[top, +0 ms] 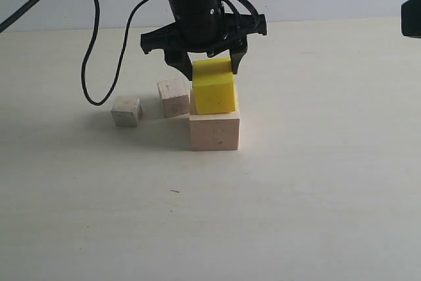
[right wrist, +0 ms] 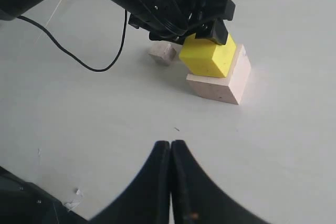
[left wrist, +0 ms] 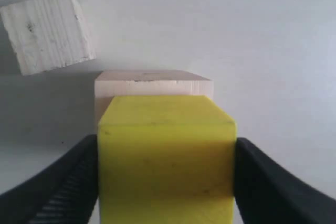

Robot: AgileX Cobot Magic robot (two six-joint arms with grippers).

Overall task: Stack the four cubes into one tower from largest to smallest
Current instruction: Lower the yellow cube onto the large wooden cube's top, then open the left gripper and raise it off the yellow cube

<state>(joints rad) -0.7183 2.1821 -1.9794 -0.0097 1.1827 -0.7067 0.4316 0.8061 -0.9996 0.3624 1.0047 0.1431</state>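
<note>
Yellow cube [top: 214, 90] flat atop large cube [top: 214, 133], pinched by left hand [top: 212, 69] (right hand [right wrist: 170, 146] pressed together)

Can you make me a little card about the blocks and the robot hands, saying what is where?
yellow cube: on top of the big wooden cube
left gripper: shut on the yellow cube
right gripper: shut, holding nothing, away from the cubes
near small cube: on the table, beside the stack
far small cube: on the table, farther from the stack
tower so far: two of four cubes
</note>
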